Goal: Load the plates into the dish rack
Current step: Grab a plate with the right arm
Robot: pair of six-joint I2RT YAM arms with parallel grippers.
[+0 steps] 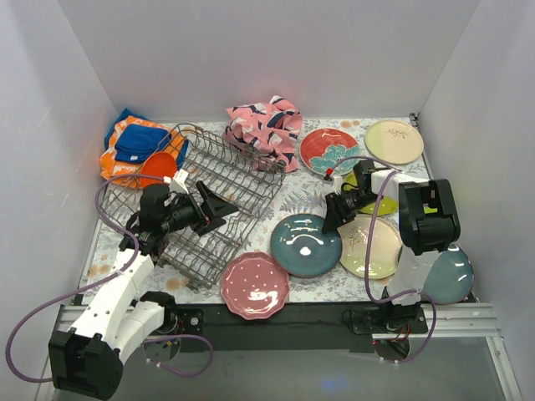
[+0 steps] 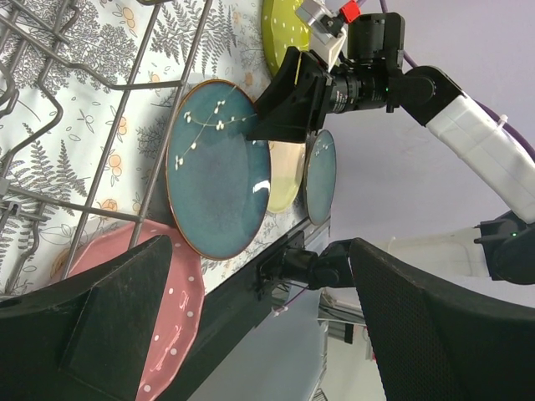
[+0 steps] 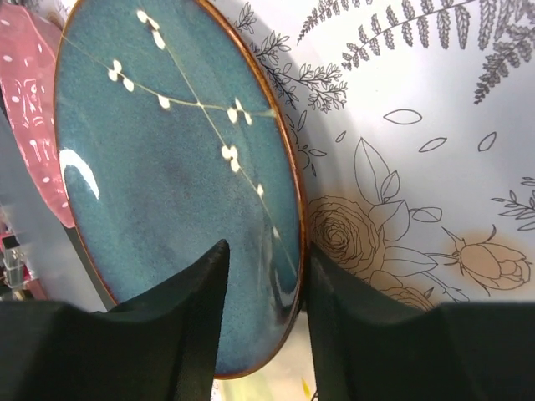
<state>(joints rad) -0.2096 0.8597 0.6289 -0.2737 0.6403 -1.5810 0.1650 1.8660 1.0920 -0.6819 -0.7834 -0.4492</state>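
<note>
The grey wire dish rack (image 1: 221, 196) lies slanted at left centre with only an orange dish in it; its wires (image 2: 100, 75) fill the upper left of the left wrist view. My left gripper (image 1: 219, 205) hovers over the rack's right side, open and holding nothing (image 2: 261, 251). A teal plate with a white sprig (image 1: 306, 244) (image 2: 219, 167) (image 3: 167, 167) lies flat on the mat. My right gripper (image 1: 334, 213) (image 3: 266, 251) straddles its far-right rim: one finger over the plate's inside, the other against the outer edge, jaws part closed with a gap left.
A pink dotted plate (image 1: 255, 284) lies by the front edge. A cream plate (image 1: 374, 248), a second teal plate (image 1: 447, 276), a red plate (image 1: 328, 150) and a cream-green plate (image 1: 394, 141) lie on the right. An orange dish (image 1: 159, 167) is in the rack's back-left end, and cloths (image 1: 266, 125) (image 1: 134, 142) are behind the rack.
</note>
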